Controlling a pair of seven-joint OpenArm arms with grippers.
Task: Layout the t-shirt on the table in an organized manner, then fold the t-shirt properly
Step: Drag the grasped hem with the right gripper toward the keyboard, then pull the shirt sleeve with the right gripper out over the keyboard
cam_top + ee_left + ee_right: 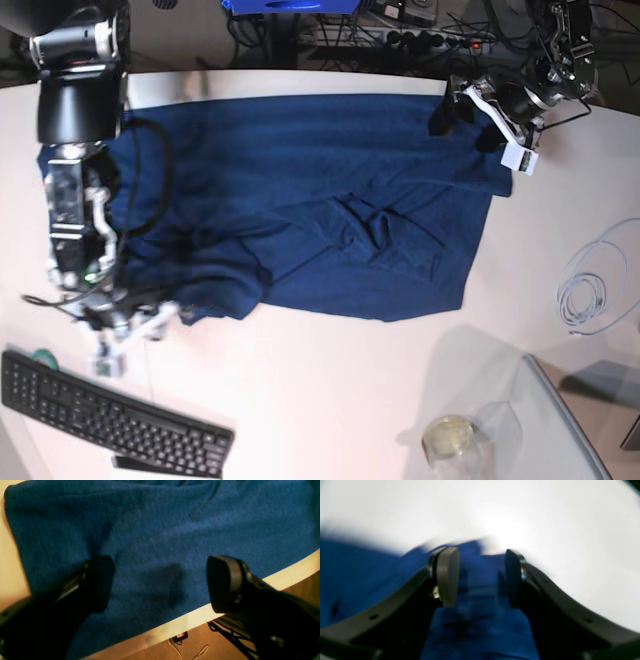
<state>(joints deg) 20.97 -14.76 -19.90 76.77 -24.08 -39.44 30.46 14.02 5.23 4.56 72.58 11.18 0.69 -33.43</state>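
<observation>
T-shirt (320,220) lies spread on the table (330,400), long axis running side to side between the arms; right gripper (480,576) at its near corner, jaws parted and empty above the fabric, left gripper (160,582) wide open, empty, at the far edge.

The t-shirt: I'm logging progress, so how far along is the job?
Done: the t-shirt lies mostly spread on the table. In hand: the right gripper is above a bunched sleeve with parted jaws, and the left gripper rests open at the far edge. Left: smoothing the rumpled middle, then all folds.
</observation>
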